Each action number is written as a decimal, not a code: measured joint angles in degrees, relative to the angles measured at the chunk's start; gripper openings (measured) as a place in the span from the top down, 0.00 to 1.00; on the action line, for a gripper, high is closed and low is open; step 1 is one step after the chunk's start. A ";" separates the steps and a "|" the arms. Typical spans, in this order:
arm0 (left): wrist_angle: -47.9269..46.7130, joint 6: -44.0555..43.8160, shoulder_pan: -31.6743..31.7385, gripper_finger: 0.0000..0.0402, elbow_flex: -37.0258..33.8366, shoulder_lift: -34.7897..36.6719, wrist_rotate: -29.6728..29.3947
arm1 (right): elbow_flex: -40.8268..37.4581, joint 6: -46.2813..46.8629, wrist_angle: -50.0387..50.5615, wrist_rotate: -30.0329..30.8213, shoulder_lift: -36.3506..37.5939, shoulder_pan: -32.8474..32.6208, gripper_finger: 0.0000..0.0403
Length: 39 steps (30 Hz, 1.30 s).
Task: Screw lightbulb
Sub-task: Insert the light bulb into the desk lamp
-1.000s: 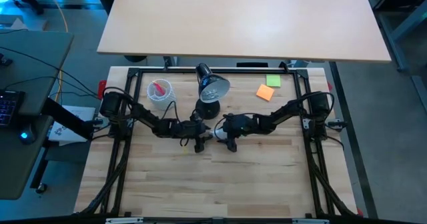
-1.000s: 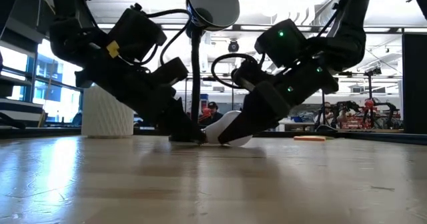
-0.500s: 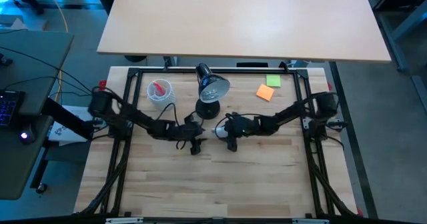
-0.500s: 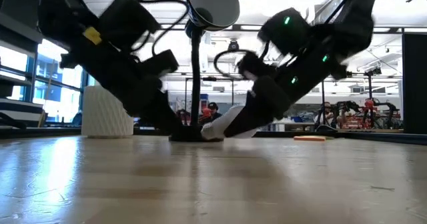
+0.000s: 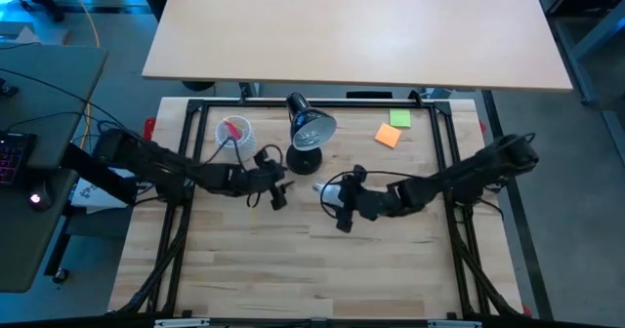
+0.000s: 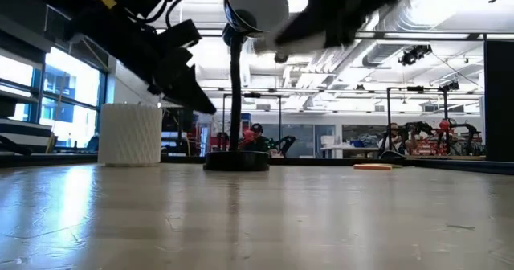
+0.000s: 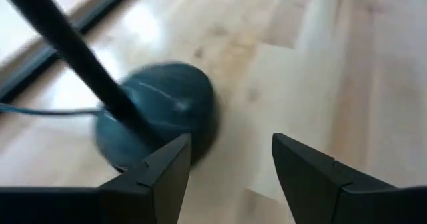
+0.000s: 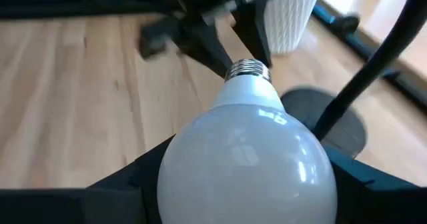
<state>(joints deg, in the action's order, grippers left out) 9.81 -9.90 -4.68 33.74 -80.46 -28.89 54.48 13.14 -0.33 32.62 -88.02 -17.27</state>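
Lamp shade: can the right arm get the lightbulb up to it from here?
Probably yes. The right end effector holds the lightbulb off the table, screw base leading. The lamp stands just beyond with open table between; the left end effector, open and empty, sits off to the side.

White frosted lightbulb with silvery base, black lamp, ribbed white cup, orange note

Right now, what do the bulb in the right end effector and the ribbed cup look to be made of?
The lightbulb: frosted white globe, matte with a soft sheen, glass or plastic, I can't tell which; its base is threaded, shiny silver metal. The cup: opaque white, vertically ribbed, dull finish, probably plastic or printed.
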 joint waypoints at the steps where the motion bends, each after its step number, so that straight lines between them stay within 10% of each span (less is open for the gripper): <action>1: -0.54 1.22 0.94 0.49 0.00 0.95 -0.07 | 2.61 0.35 3.65 0.70 0.30 -0.14 0.40; 8: -2.10 6.29 11.48 0.49 0.00 4.04 3.74 | 20.06 1.36 25.57 9.61 -0.06 0.45 0.40; 18: 11.44 19.81 25.31 0.49 -0.02 3.75 19.54 | 28.25 -0.99 32.39 10.08 -0.10 8.60 0.40; 39: 28.32 20.60 22.30 0.49 0.94 -3.68 27.35 | 28.28 -3.80 28.41 2.88 -1.87 14.65 0.40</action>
<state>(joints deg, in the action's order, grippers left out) 38.13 10.70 17.62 34.68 -84.14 -1.55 82.76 9.34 28.09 35.51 -89.89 -2.61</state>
